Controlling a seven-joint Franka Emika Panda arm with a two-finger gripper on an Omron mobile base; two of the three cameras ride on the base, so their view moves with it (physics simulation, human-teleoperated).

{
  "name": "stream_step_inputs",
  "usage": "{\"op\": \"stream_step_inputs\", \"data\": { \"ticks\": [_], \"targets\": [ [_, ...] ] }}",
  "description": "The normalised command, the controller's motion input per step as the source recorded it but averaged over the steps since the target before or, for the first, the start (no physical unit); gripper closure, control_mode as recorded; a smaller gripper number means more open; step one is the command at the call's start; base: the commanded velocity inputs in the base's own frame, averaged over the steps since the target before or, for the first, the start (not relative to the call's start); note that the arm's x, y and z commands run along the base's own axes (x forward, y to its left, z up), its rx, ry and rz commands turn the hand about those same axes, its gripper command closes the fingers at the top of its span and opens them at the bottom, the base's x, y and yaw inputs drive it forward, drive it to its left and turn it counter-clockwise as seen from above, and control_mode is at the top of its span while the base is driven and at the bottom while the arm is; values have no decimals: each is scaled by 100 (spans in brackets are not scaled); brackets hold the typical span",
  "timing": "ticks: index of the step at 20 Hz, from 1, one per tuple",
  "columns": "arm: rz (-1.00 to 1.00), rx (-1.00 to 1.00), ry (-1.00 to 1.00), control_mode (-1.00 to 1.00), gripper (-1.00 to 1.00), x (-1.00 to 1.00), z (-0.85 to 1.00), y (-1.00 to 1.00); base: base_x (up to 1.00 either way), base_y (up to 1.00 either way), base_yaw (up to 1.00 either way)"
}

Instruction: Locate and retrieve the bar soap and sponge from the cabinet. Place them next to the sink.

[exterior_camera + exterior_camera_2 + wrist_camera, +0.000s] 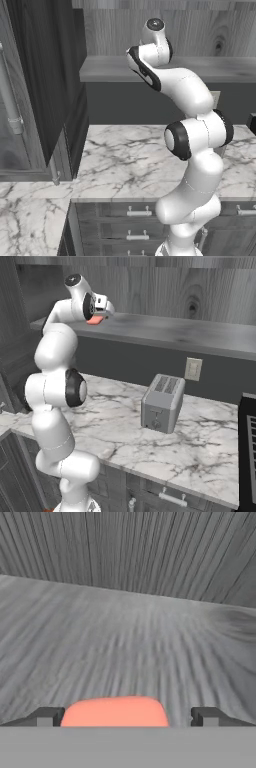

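jaws (125, 717): pinching the bar soap (115, 712) between both tips, soap flat so it lifts out level
soap place: at the left end of the cabinet (165, 291) shelf (165, 330), near its front edge
arm: reaches high into the cabinet, wrist turned toward the back wall
step: likely pulling the soap out, sink placement not yet done
desk (205, 448): toaster (161, 402) near the back wall under the shelf

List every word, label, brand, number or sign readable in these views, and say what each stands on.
There are none. The toaster, the wall outlet, the bar soap between the fingers of the gripper, the cabinet shelf and the marble counter all show plain, unmarked surfaces.
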Motion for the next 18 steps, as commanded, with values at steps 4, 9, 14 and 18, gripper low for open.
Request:
{"op": "stream_step_inputs", "data": {
  "ticks": [4,9,14,18],
  "targets": [
    [-1,0,8,-100,-100,-4,-12,3,0,0,0],
    [-2,3,4,-100,-100,-4,-21,8,0,0,0],
    [-1,7,2,-100,-100,-1,-22,2,0,0,0],
    [-1,9,2,-100,100,-2,-27,6,0,0,0]
  ]
}}
